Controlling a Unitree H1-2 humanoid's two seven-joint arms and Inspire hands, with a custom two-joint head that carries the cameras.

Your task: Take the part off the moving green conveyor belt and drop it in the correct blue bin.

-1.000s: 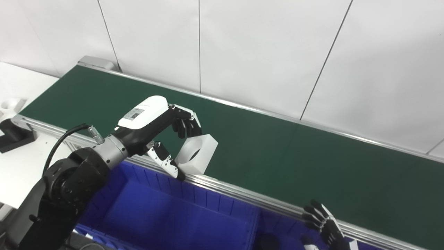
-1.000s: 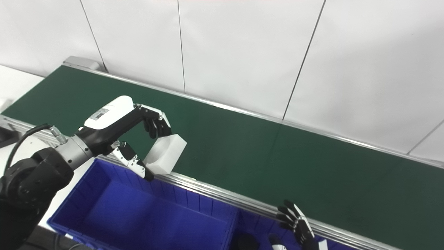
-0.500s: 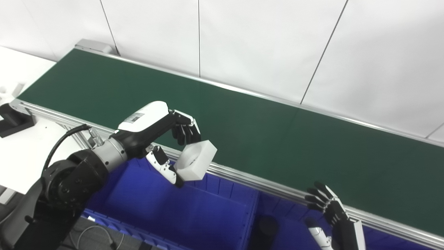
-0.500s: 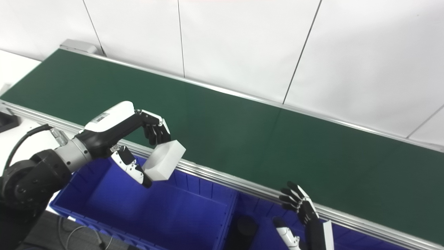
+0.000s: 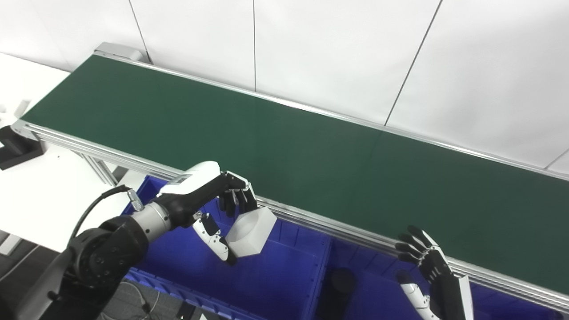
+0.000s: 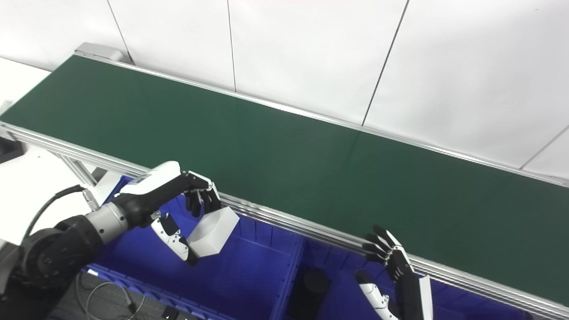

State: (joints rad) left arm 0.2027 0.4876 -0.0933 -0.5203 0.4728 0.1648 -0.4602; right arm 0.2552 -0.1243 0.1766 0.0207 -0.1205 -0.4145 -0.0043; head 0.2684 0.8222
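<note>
A white block with a round hollow [image 5: 251, 231] hangs over the left blue bin [image 5: 275, 284], pinched between the fingers and thumb of my left hand [image 5: 222, 213]. The same block [image 6: 212, 232] sits just below the belt's near rail. The green conveyor belt [image 5: 284, 151] carries no part. My right hand [image 5: 426, 266] is open at the lower right, fingers spread, near the rail above the right blue bin [image 5: 373, 293].
A dark round object [image 5: 340, 284] lies in the right bin beside the divider. The aluminium rail [image 5: 338, 229] runs along the belt's near edge. A white table [image 5: 40, 186] stands at the left with a black fixture [image 5: 13, 149].
My left hand has carried the white block off the belt, across the near rail and down over the left blue bin. The camera has tilted downward. My right hand stays open.
</note>
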